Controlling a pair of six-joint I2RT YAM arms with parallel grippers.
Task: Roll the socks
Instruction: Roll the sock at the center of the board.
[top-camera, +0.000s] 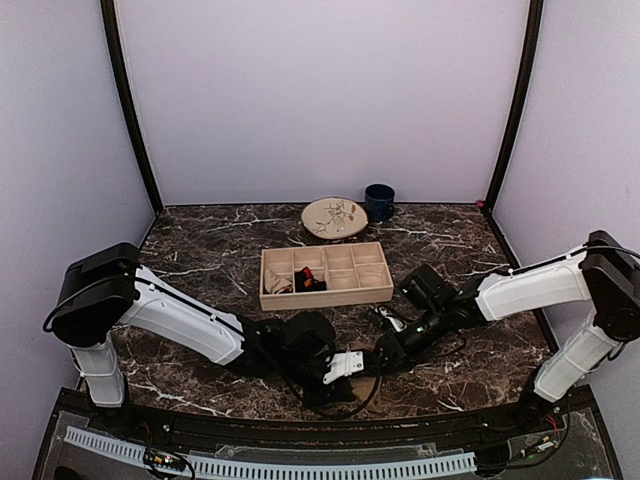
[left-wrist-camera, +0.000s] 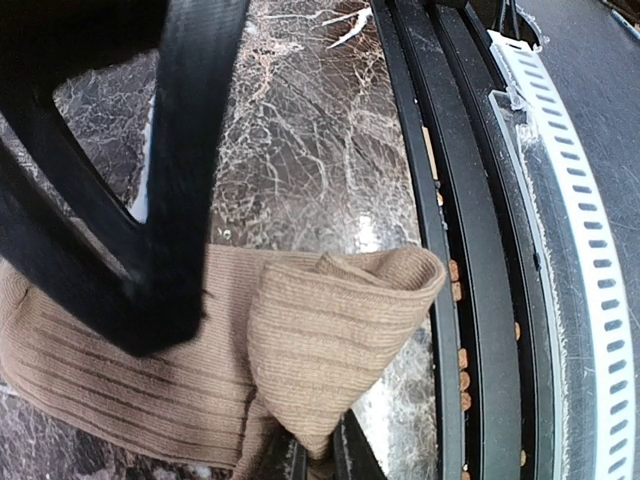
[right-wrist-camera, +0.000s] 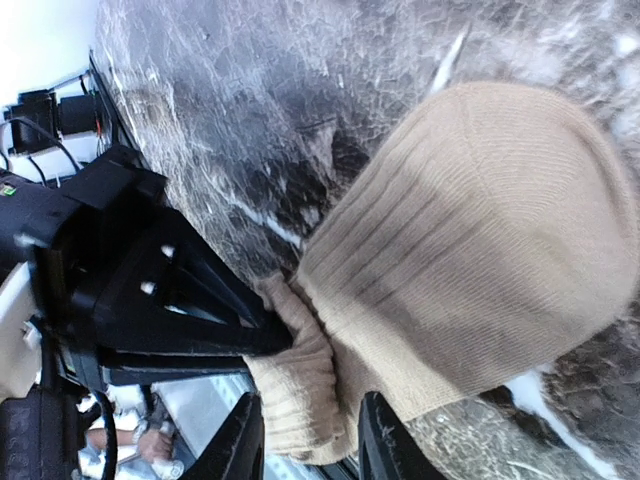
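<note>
Sock (right-wrist-camera: 470, 250), tan and ribbed, lies folded on the table (top-camera: 200, 250), lower centre of the top view. Left gripper (left-wrist-camera: 320, 458) pinches its fold. Right gripper (right-wrist-camera: 310, 448) stands with jaws parted around the cuff.

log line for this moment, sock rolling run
left pincer: shut on tan sock | right pincer: astride sock edge, grip unclear | sock: folded over

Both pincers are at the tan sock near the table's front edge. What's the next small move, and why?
Probably draw the right pincer back a little, clear of the tan sock. Its jaws stand apart around the cuff end, while the left pincer pinches the fold shut, so the right one seems free to regrip.
</note>
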